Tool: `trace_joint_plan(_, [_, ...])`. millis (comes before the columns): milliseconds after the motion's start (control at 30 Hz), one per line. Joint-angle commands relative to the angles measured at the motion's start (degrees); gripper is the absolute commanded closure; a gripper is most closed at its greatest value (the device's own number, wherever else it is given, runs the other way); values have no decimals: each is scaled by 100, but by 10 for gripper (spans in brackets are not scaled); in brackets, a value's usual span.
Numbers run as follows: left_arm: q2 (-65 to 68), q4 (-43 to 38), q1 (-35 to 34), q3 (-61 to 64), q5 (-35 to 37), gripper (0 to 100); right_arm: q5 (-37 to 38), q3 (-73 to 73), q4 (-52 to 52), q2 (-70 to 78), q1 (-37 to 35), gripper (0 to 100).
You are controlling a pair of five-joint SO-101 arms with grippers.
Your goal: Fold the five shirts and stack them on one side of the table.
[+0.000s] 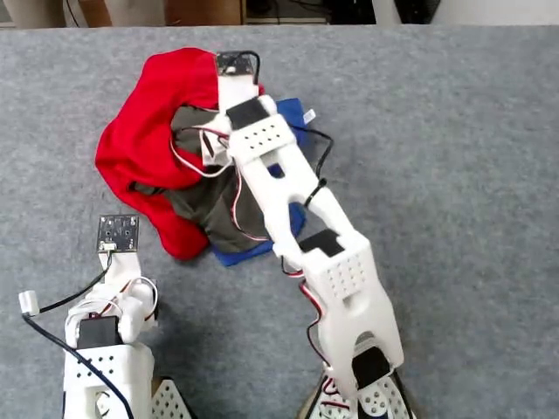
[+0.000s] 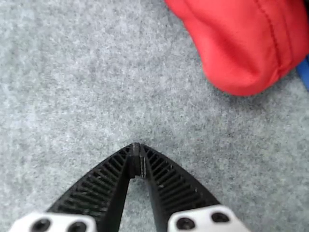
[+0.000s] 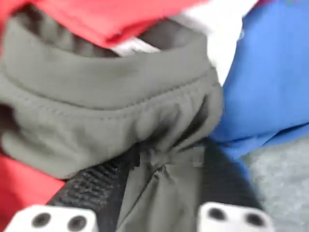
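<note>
Shirts (image 1: 188,166) are lying in a crumpled heap toward the far left of the grey table (image 1: 454,131). The red shirt (image 1: 140,140) is wrapping around the olive shirt (image 1: 205,205), and the blue shirt (image 1: 253,249) is lying underneath. The right gripper (image 3: 164,159) is closing on a bunched fold of the olive shirt. The left gripper (image 2: 136,157) is hanging over bare table near the red shirt's edge, its tips pressed together.

The right arm (image 1: 288,188) sits right over the blue shirt (image 1: 240,253), so most of it is hidden. Up close it's all blurry: the right gripper (image 3: 159,162) has its jaws buried in the olive shirt (image 3: 111,96), closing on it. In the left wrist view the red shirt (image 2: 241,43) runs off the edge.
</note>
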Motion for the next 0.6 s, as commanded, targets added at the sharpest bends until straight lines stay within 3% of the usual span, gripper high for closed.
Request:
trace_joint_plan(0, [-40, -9, 35, -35, -26, 982, 290, -778, 422, -22, -22, 961])
trace_joint_plan(267, [-40, -9, 35, -35, -26, 982, 440, -2193, 1864, -22, -13, 998])
trace_joint_plan(467, [-40, -9, 44, -35, -26, 982, 1741, -4040, 2418, -127, 207, 998])
trace_joint_plan(567, [-40, -9, 35, -35, -26, 982, 1820, -5209, 2418, -426, 268, 998])
